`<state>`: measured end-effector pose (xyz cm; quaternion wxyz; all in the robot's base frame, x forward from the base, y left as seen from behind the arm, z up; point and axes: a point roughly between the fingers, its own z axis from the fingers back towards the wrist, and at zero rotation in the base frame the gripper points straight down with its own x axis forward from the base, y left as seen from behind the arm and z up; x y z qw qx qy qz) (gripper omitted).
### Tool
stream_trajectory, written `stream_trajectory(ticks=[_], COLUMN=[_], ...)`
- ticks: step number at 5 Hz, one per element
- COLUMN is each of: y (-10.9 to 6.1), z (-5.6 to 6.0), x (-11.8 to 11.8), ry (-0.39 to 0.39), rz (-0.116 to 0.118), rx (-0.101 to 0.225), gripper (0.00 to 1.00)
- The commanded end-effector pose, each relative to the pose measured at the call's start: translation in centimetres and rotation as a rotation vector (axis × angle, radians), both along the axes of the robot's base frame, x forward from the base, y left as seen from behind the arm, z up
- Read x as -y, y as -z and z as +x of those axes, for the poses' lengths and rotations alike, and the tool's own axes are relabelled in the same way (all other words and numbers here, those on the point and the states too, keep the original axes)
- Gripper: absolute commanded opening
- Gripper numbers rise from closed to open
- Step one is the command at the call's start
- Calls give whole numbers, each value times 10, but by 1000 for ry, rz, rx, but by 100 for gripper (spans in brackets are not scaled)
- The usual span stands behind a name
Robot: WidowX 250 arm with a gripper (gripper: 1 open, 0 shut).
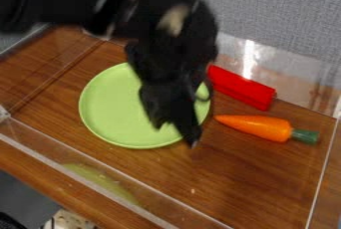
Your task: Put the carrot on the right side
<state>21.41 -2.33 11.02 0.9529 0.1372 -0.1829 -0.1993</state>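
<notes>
Carrot (258, 127) lies on the wooden table (54, 69) at the right, orange body pointing left and dark green stem end toward the right edge, just right of the green plate (114, 109) and apart from it. Nothing touches the carrot. A red block (244, 86) lies farther back, just beyond the carrot, slanting from upper left to lower right. The black arm comes in from the upper left, blurred, and covers the plate's middle and right part. The gripper (190, 138) points steeply down, its tip low over the plate's near right rim, just left of the carrot's pointed end. The fingers are smeared, but they read as two separate tips, parted with nothing between them. A clear low wall (160, 205) runs along the near edge of the table and up the right side. Grey cloth hangs behind the table.
</notes>
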Motion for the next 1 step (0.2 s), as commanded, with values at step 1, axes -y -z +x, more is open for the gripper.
stream_trajectory(ticks=[1], y=[16], z=[-5], x=[0], ry=[15], rz=[-14], rx=[30], gripper=[0])
